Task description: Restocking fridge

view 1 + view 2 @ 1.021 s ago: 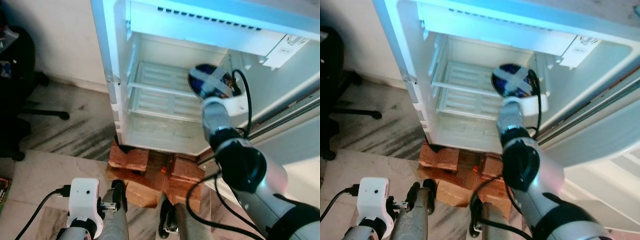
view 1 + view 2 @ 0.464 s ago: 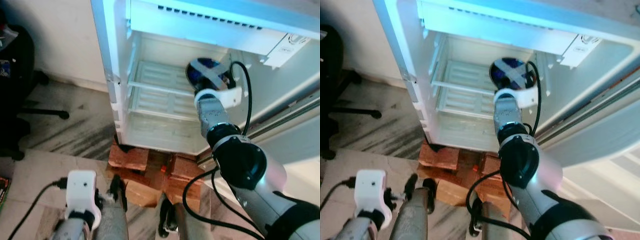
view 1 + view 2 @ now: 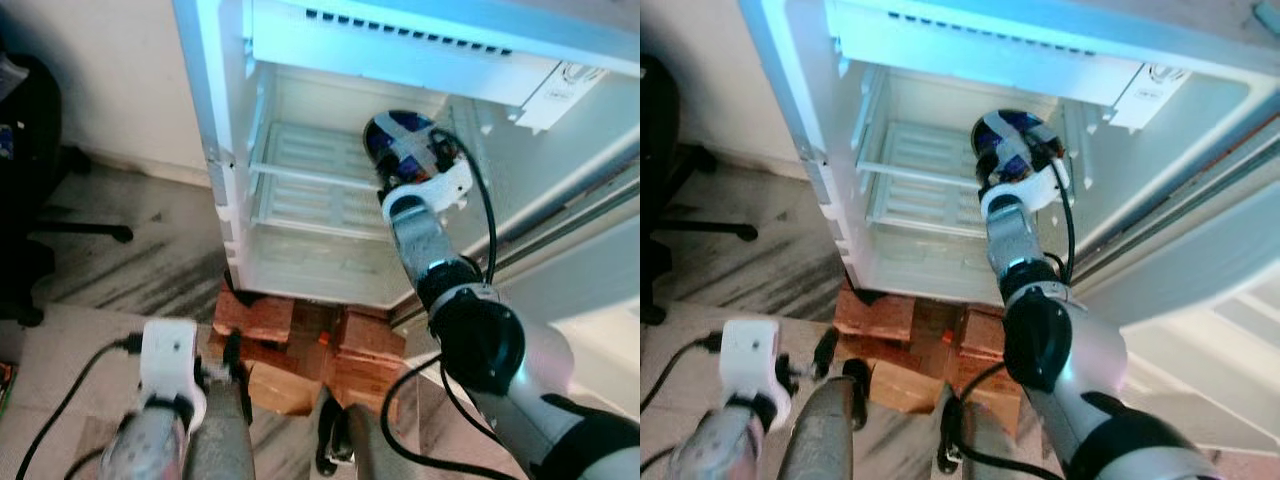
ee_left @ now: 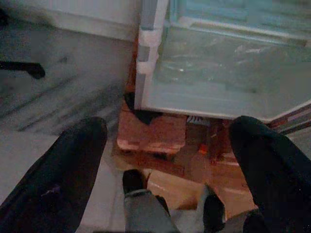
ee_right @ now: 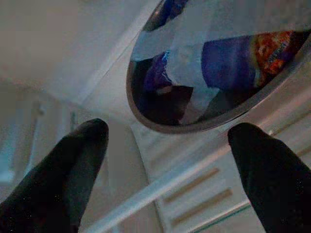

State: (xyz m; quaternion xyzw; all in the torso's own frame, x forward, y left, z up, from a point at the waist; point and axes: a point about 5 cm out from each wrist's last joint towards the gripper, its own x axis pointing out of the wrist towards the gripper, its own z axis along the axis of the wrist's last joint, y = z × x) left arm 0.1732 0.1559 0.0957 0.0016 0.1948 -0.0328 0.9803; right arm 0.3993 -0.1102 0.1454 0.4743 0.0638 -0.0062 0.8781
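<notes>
inside the open fridge (image 3: pixel 330 150), on its white ribbed shelf (image 3: pixel 310 175), sits a round bowl (image 3: pixel 400 145) with dark blue and orange contents, covered and crossed with strips of pale tape. bowl is toward the shelf's right end, close to the fridge's right inner wall. rest of the shelf to the bowl's left is bare, and the floor of the compartment below the shelf holds nothing visible.

right tool (image 5: pixel 165 160) is at the shelf front, just short of the bowl: right wrist view shows both black fingers (image 5: pixel 73 165) spread wide with the bowl rim between and beyond them, not touching either finger. nothing gripped. that view also shows the shelf's front rail running under the bowl, which the head views hide behind the wrist housing and its black cable.

left tool (image 4: pixel 165 170) hangs low in front of the fridge, fingers wide apart, holding nothing. left wrist view looks at the fridge's lower front corner, the stack of reddish bricks (image 4: pixel 153 133) propping the fridge, and a cardboard piece (image 4: pixel 175 187) just in front of them on the streaked stone floor (image 4: pixel 58 97). head views add a dark office chair (image 3: pixel 30 180) well left of the fridge, and the fridge door (image 3: pixel 1200 250) swung open to the right.

open floor lies between chair and fridge; the right arm fills the right side of the opening.
</notes>
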